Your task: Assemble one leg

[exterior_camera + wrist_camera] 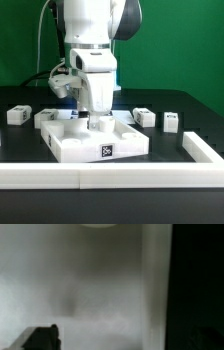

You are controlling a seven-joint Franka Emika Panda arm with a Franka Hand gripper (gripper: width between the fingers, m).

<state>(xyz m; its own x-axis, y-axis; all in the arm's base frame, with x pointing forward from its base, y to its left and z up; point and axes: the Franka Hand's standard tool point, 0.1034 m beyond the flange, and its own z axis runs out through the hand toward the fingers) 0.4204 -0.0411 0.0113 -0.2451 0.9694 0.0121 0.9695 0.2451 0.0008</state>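
The large flat white square part with a raised rim [85,145] lies mid-table, a tag on its front edge. My gripper [95,120] reaches straight down astride its rim, one fingertip low inside and one outside. Small white legs with tags stand on the black table: two at the exterior view's left [18,114] [45,118] and two at its right [145,116] [171,122]. The wrist view is blurred: a white surface [90,291] fills most of it, with black table at the right, and one dark finger [40,339] shows at the edge. I cannot tell whether anything else sits between the fingers.
A long white bar [100,176] runs along the table's front edge and turns back along the exterior view's right side [205,150]. A green wall stands behind. Cables hang beside the arm at the left.
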